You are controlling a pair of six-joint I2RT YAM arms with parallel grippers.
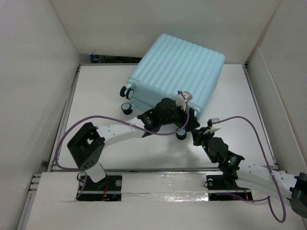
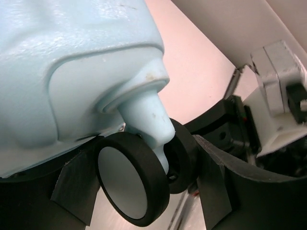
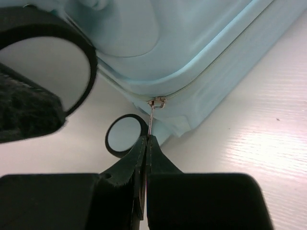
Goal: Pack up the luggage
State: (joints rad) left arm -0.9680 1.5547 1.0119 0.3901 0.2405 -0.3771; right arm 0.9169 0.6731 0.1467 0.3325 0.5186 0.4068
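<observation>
The pale aqua luggage lies closed on the table, ribbed shell up, at the back centre. My left gripper is at its near corner. In the left wrist view the fingers sit on either side of a black-and-white spinner wheel and clamp it. My right gripper is just to the right of that corner. In the right wrist view it is shut on the thin metal zipper pull hanging from the luggage seam.
Two more wheels stick out on the luggage's left side. White walls enclose the table on the left, back and right. Purple cables loop from both arms over the near table.
</observation>
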